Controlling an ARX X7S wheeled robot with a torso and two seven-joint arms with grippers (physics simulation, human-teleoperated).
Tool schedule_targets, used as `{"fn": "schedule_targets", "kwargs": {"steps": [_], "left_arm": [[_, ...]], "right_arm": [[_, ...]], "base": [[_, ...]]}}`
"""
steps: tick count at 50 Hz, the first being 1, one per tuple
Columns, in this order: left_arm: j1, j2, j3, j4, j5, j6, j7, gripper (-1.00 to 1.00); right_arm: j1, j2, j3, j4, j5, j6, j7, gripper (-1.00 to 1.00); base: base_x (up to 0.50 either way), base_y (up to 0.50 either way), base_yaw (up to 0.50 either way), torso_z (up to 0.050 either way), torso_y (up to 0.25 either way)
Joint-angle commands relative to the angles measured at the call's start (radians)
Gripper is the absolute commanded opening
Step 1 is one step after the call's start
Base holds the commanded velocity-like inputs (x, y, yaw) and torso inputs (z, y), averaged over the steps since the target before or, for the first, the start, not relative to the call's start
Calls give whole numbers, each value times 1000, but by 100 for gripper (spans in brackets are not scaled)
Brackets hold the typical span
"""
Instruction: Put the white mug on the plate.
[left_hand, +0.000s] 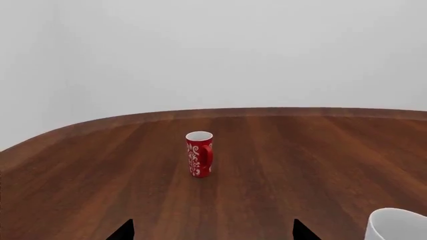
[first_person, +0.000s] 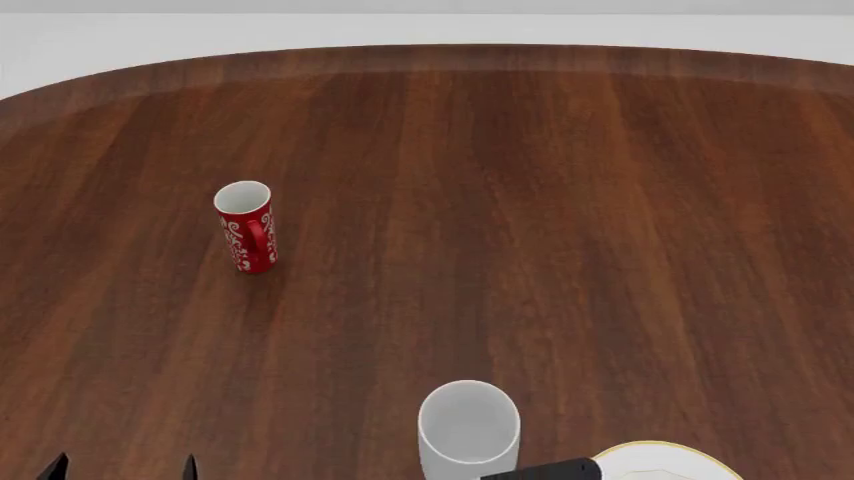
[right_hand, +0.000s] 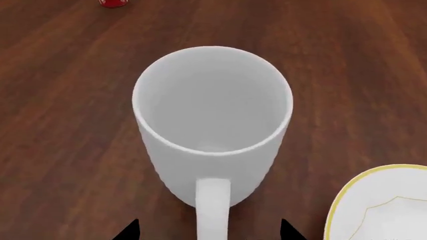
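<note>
The white mug (right_hand: 212, 115) stands upright on the wooden table, its handle (right_hand: 213, 210) pointing toward my right gripper (right_hand: 210, 232). That gripper is open, its two dark fingertips spread on either side of the handle and clear of it. Beside the mug, part of the plate (right_hand: 380, 205) shows its golden rim; in the head view the white mug (first_person: 467, 430) and the plate (first_person: 667, 465) sit at the near edge. My left gripper (left_hand: 213, 232) is open over bare wood, with the white mug (left_hand: 397, 225) off to one side.
A small red mug (first_person: 247, 228) with a white swirl pattern stands upright at the table's left, also straight ahead as the red mug (left_hand: 199, 154) in the left wrist view. The dark wooden table (first_person: 534, 200) curves away at its far edge before a pale wall.
</note>
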Motion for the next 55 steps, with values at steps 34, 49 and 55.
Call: {"fn": "schedule_targets", "kwargs": {"steps": [34,49,55], "left_arm": [[5,-17,23,-24,-12,18,-12,100],[2,-18,33,-36,-17,23,-13,100],[-4,-18,38,-42,-19,22,-13,100]], "right_arm": [[-189,114,43,-488,28,67,167,-100],[-308,167,97,-752,62,155,272,-100],[-348,181,119,-824,78,176,301,-100]], "base": [[0,0,0,0,0],[0,0,0,0,0],[0,0,0,0,0]]}}
